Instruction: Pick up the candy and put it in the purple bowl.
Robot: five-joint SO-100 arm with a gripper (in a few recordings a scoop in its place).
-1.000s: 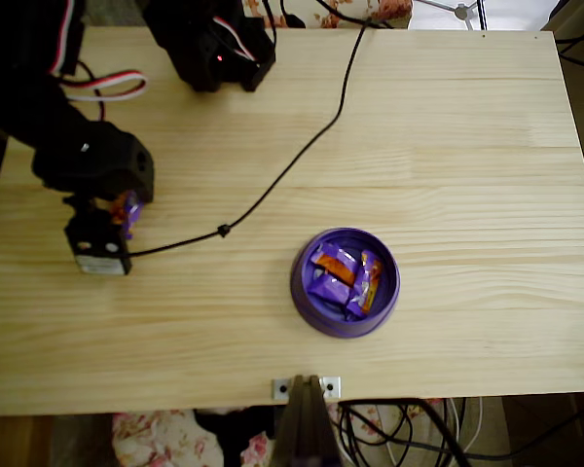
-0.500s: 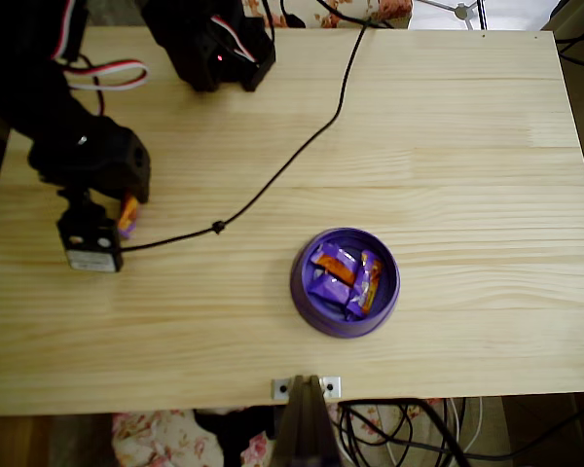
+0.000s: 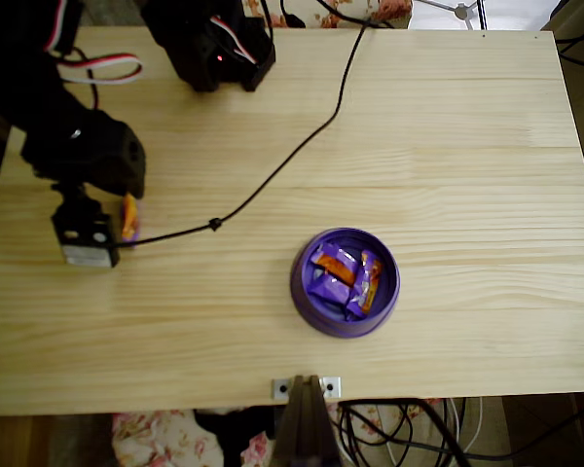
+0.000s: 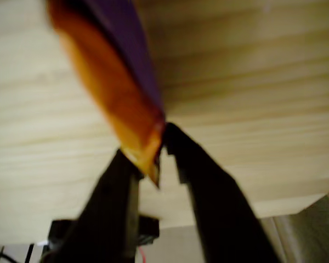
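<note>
Pale wooden table [image 3: 448, 146], candy [image 4: 112, 93] apparently pinched between gripper [image 4: 156, 156] fingertips (blurred).

The table [image 3: 448, 146] is pale wood with straight grain. On it stands the purple bowl [image 3: 304, 292], near the front edge in the overhead view. A black cable [image 3: 302, 146] lies across the top, from the far edge toward the left.

home hobby bench | pine table [image 3: 448, 126] | floral fabric [image 3: 161, 438] | loose cables [image 3: 409, 438]
</note>
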